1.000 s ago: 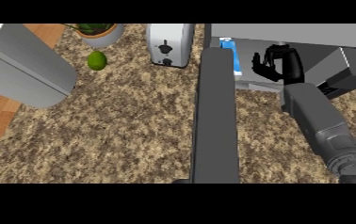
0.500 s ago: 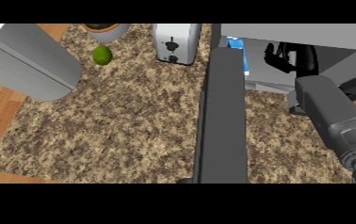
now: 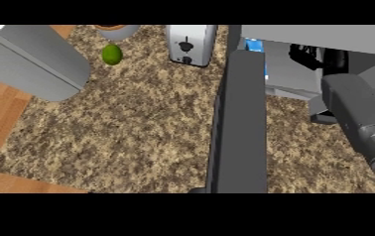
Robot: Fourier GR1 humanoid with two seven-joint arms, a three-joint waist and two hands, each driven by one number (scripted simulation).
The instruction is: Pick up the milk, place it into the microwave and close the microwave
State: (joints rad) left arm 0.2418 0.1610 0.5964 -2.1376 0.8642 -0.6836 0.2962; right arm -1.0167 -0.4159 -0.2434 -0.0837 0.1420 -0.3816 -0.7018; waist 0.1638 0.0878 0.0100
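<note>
The milk (image 3: 255,47), a blue and white carton, stands just inside the microwave (image 3: 293,79) at its left side, mostly hidden by the door. The microwave's dark grey door (image 3: 238,126) stands wide open, edge-on, running down the middle of the view. My right hand (image 3: 306,56) is inside the microwave's opening, to the right of the milk and apart from it, fingers relaxed and holding nothing. The microwave's top hides part of the hand. My right forearm (image 3: 351,106) comes in from the right. A grey object stands on the counter, at the upper left.
A silver toaster (image 3: 192,44) stands on the speckled counter (image 3: 132,126) left of the microwave. A green fruit (image 3: 111,54) lies beside a grey plant pot at the back. The counter's wooden edge (image 3: 15,111) runs along the left.
My right hand has drawn back to the right, away from the milk, which stays in the microwave. The whole view has shifted, so the counter's things sit further right.
</note>
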